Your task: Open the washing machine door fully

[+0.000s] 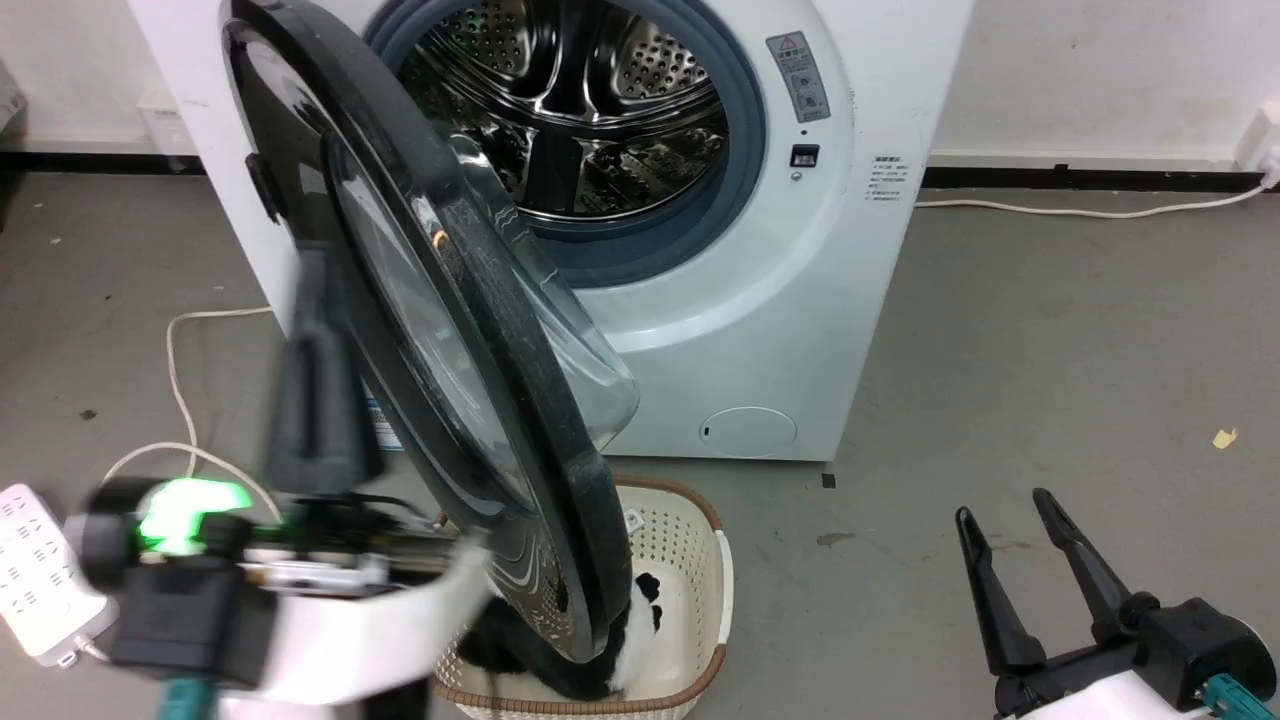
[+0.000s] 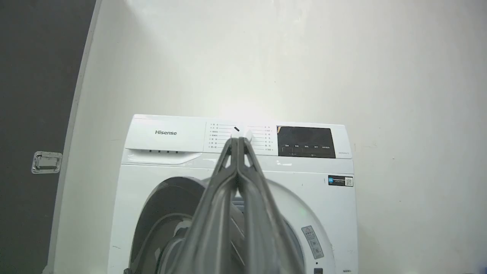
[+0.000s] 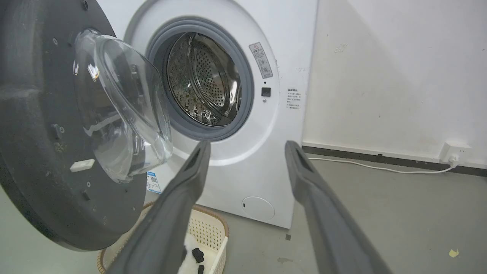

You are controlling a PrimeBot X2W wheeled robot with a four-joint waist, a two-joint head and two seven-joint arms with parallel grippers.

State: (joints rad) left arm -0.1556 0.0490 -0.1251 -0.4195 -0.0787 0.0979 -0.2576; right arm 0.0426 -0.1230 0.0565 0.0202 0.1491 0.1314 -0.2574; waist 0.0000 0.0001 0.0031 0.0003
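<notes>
Right gripper (image 1: 1002, 503) gapes over scuffed grey floor (image 1: 1050, 330).

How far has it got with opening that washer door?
Unlatched and swung roughly halfway: the washing machine door stands out from the front, drum exposed. The left gripper, shut, is beside its outer face; contact is unclear. The right gripper hangs open. Remaining: swinging it fully back.

The grey floor (image 1: 1050, 330) carries the white washing machine (image 1: 770, 320), a basket (image 1: 700, 545) before it, a power strip (image 1: 35, 580) and cables (image 1: 1090, 212).
</notes>
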